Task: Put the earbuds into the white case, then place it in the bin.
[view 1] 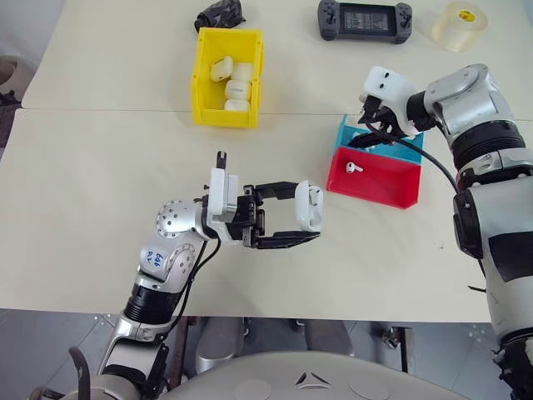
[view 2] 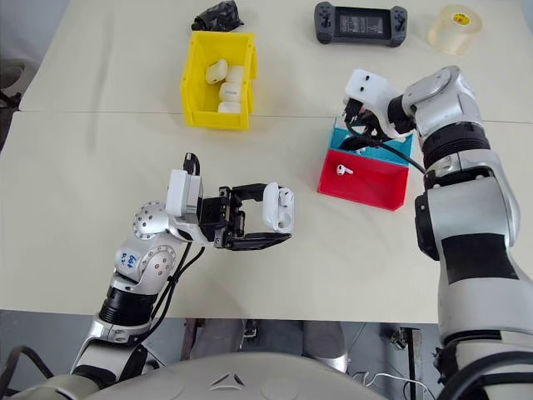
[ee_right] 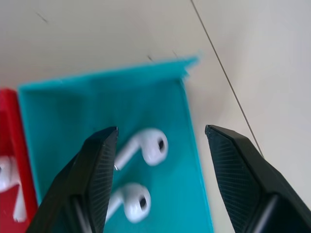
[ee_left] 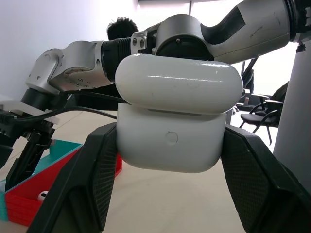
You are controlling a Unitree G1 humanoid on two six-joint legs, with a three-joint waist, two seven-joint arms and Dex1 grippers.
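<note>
My left gripper (view 1: 306, 213) is shut on the white case (view 1: 310, 206), holding it sideways above the table's near middle. In the left wrist view the case (ee_left: 177, 119) sits between both fingers (ee_left: 85, 179), its lid swung open. My right gripper (view 1: 371, 125) hangs open over the blue tray (view 1: 346, 133). The right wrist view has its fingers (ee_right: 99, 160) apart around two earbuds (ee_right: 146, 145) lying in that tray (ee_right: 73, 111). Another earbud (view 1: 354, 167) lies in the red tray (view 1: 387, 190). The yellow bin (view 1: 202, 83) stands at the back left with several white cases (view 1: 236, 86) inside.
A black game controller (view 1: 364, 20), a clear tape roll (view 1: 459, 25) and a dark crumpled object (view 1: 219, 14) lie along the far edge. A seam crosses the table under the bin. A person's head (ee_left: 121, 26) and chairs (ee_left: 257, 109) are in the background of the left wrist view.
</note>
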